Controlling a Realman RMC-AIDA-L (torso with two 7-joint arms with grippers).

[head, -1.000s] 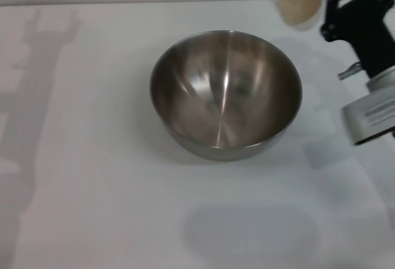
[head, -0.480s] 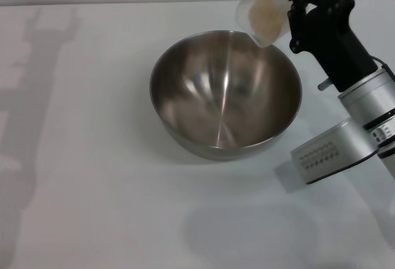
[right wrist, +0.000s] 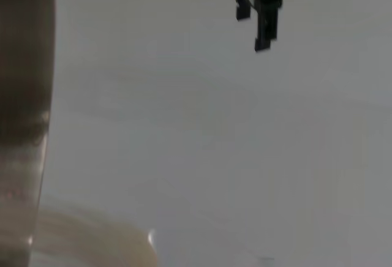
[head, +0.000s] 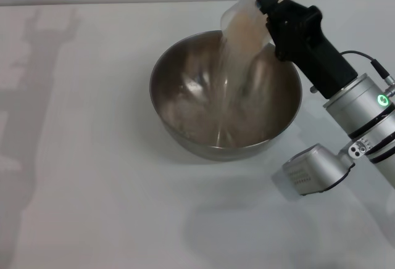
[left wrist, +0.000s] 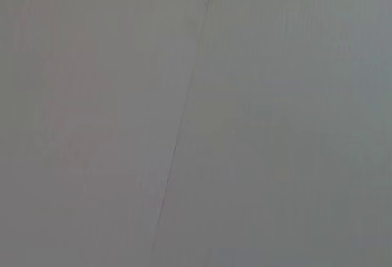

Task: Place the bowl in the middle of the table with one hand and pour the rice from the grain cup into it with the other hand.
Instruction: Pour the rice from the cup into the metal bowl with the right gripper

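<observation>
Right now the right gripper [head: 266, 11] sits in the upper right of the head view, with its fingers shut tight on the grain cup [head: 247, 25]. The cup is tipped over the far rim of the bowl [head: 185, 127], and the rice [head: 231, 78] is falling in a pale stream down into the shiny middle. The bowl stands near the middle of the table [head: 92, 189], a little above the centre of the frame. I think the pour is well under way, though how much rice is left in the cup is hard to tell. The cup is small, light and thin plastic, so it likely needs a firm but gentle hold by its side or handle, or it could slip or squash. The rice is loose and runs fast, so a slow tip looks safest. The steel bowl is smooth and could slide if bumped. The left gripper [right wrist: 257, 10] shows only far off in the upper part of the right wrist view, and its fingers look a little apart, holding nothing.
</observation>
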